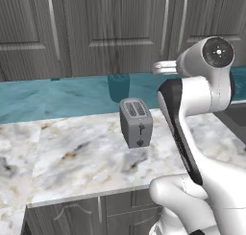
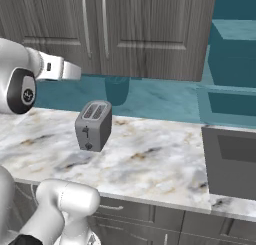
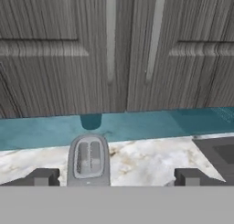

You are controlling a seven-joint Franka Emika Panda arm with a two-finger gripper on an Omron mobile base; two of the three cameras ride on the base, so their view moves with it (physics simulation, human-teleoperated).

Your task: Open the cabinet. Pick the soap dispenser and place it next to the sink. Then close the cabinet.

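The cabinet [image 3: 123,49] is hanging shut above the counter [image 1: 86,152], its two long handles [image 3: 111,31] side by side at the middle. The tool [image 3: 117,177] is gaping wide, holding nothing, facing those doors from above the counter. A toaster [image 1: 136,121] is standing toward the counter's back edge, ahead of the tool, lower and a little to its left. The sink [image 2: 232,161] is lying at the counter's right end.

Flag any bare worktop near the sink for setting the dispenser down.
Free: the marble worktop between the toaster and the sink, bordered behind by the teal backsplash. Also bare: the wide stretch left of the toaster in the left base view. Crowded: just the toaster's spot, under the shut cabinet.
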